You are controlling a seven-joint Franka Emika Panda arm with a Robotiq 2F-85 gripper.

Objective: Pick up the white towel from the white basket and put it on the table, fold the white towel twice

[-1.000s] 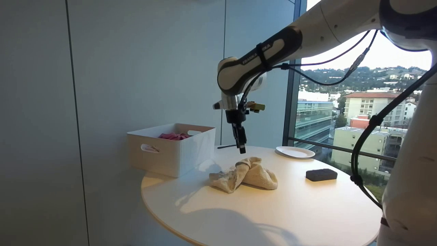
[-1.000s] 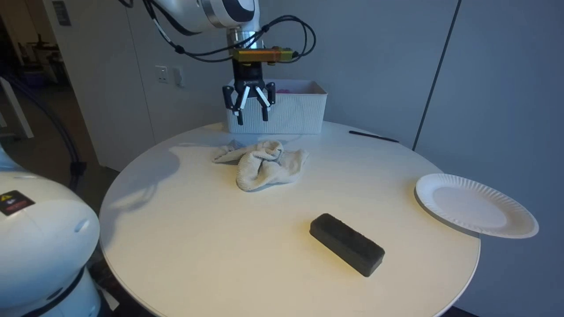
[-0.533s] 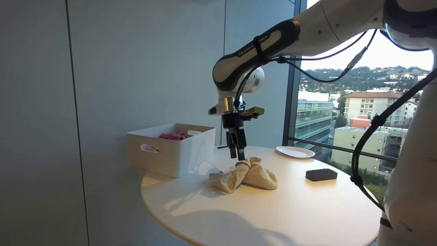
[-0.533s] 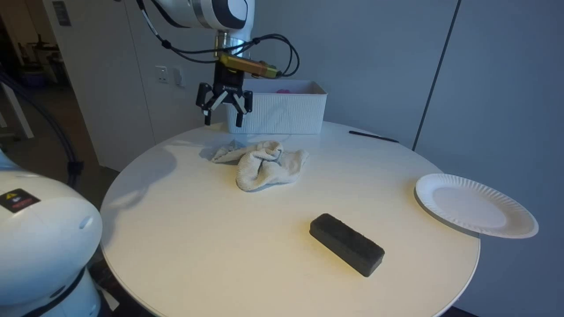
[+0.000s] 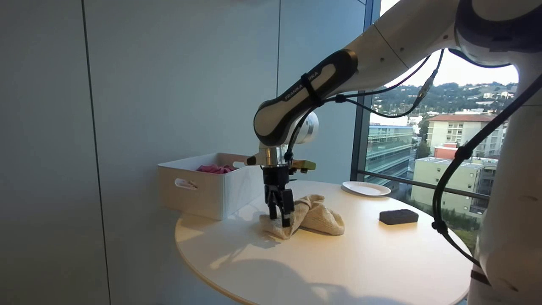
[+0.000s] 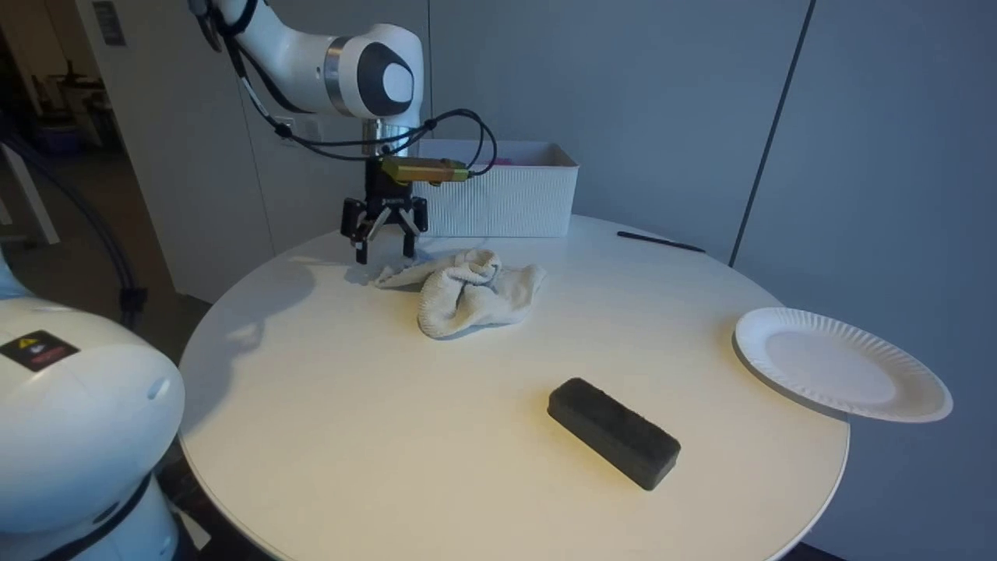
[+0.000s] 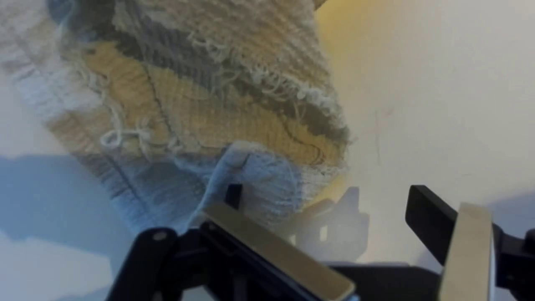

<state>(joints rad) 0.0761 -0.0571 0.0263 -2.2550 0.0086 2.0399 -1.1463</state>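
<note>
Grey panelled wall (image 5: pixel 182 76), window (image 5: pixel 359 140) — buildings (image 5: pixel 459 132), hillside (image 5: pixel 470 95), pale sky (image 5: pixel 470 75)

You look to be in an office building, in an office or a lab, you cannot tell which; in an exterior view a tall window (image 5: pixel 423 142) stands at the right of the frame, and through it you look down on town buildings (image 5: pixel 459 133) with a wooded hillside (image 5: pixel 457 97) behind; a panelled wall (image 5: pixel 182 84) spans the left and centre; in an exterior view a small dark plaque (image 6: pixel 108 23) sits at the upper left, beside a dim opening (image 6: pixel 86 167); the robot arm (image 5: pixel 381 57) lettered FRANKA hints at a lab; the plain round table (image 6: pixel 389 428) suits an office.
</note>
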